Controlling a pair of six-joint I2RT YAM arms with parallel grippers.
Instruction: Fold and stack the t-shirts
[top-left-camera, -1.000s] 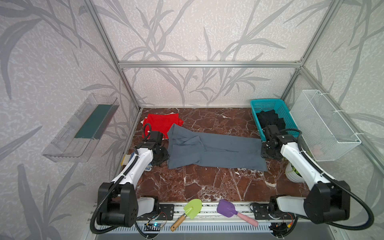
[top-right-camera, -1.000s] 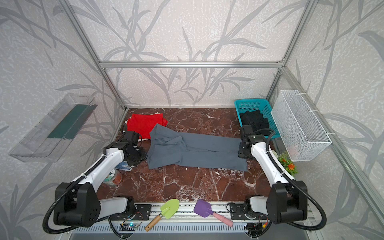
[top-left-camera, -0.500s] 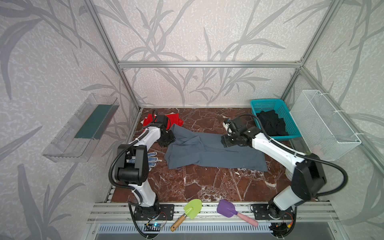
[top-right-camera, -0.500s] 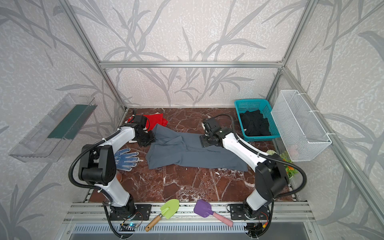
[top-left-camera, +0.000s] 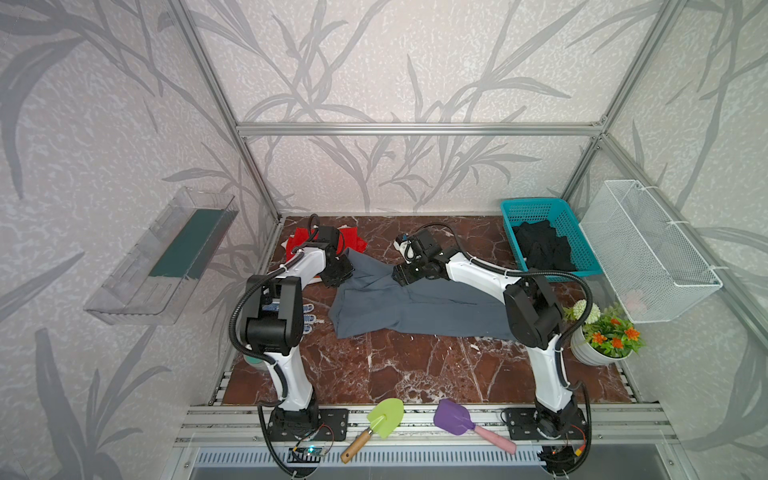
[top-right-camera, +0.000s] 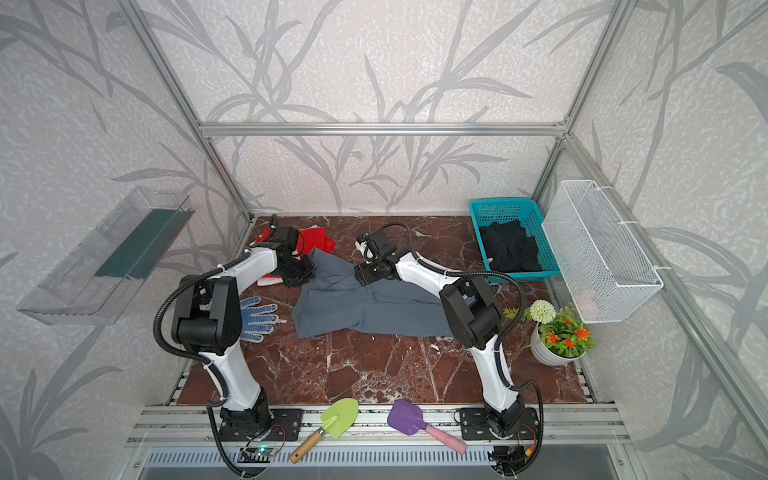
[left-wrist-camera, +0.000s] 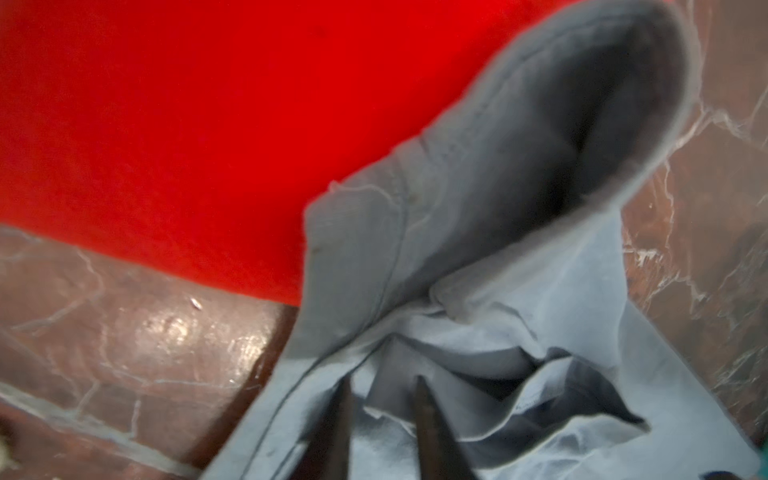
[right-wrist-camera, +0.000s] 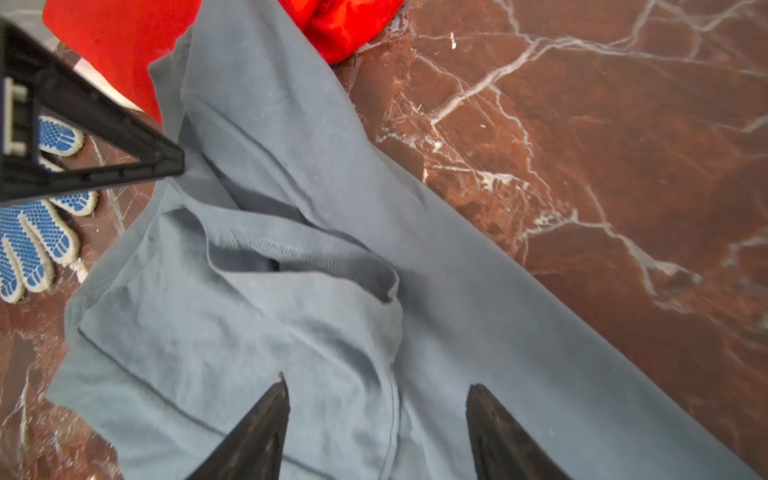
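The slate grey-blue t-shirt lies folded into a long strip across the marble floor. Its left end overlaps the bright red t-shirt at the back left. My left gripper is at that end, its jaws narrowed on a fold of the grey cloth. My right gripper stands open over the grey cloth on the strip's far edge, nothing pinched. The black t-shirt lies crumpled in the teal basket.
A blue-dotted work glove lies left of the grey shirt. The teal basket, a white wire basket and a flower pot stand on the right. Green and purple trowels lie on the front rail.
The right arm swung from the strip's right end to the middle of its far edge, while the left gripper shifted back a little at the left end. The left jaws closed in on the grey cloth. The right jaws opened wider.
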